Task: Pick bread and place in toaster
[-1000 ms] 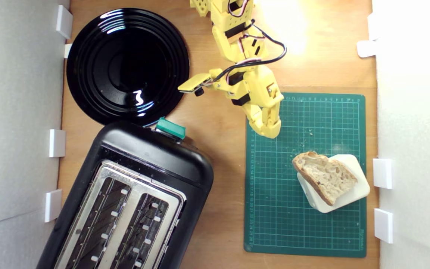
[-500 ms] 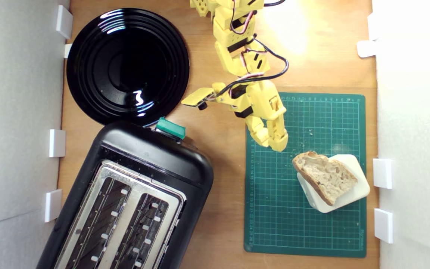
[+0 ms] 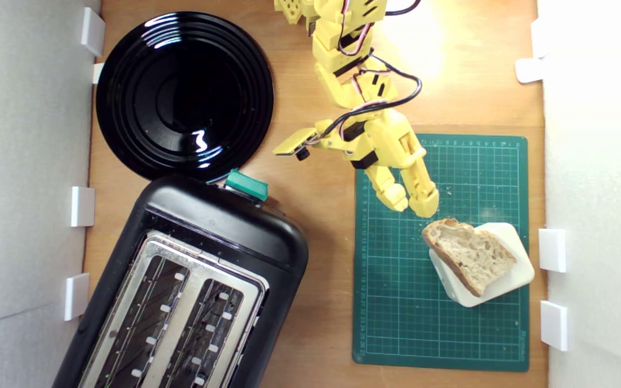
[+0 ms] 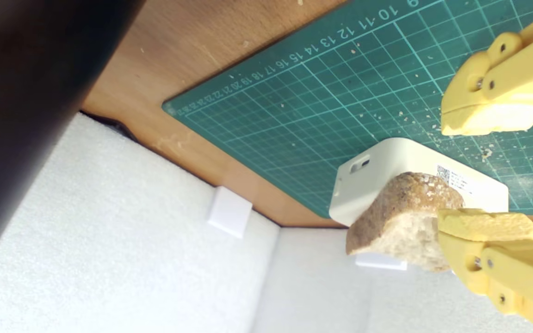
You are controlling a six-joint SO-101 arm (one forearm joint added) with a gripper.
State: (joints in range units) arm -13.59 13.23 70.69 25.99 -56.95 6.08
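Note:
The bread [image 3: 469,255], a half slice with pale holey crumb and brown crust, lies on a white rounded block [image 3: 512,277] on the green cutting mat [image 3: 397,302]. My yellow gripper [image 3: 414,203] hovers just up and to the exterior view's left of the slice, open, with nothing between its fingers. In the wrist view the bread [image 4: 400,222] sits ahead of the gripper [image 4: 486,173], apart from both fingers. The black toaster [image 3: 224,226] with its silver top plate and teal lever knob [image 3: 246,184] stands at the exterior view's lower left.
A round black plate [image 3: 184,94] lies at the back left, behind the toaster. White foam walls [image 3: 25,161] with small white blocks [image 3: 552,249] line both sides of the wooden table [image 3: 321,226]. Crumbs dot the mat.
The arm has swung toward the exterior view's right, nearer to the bread. The fingers have parted wider. Bread and toaster have not moved.

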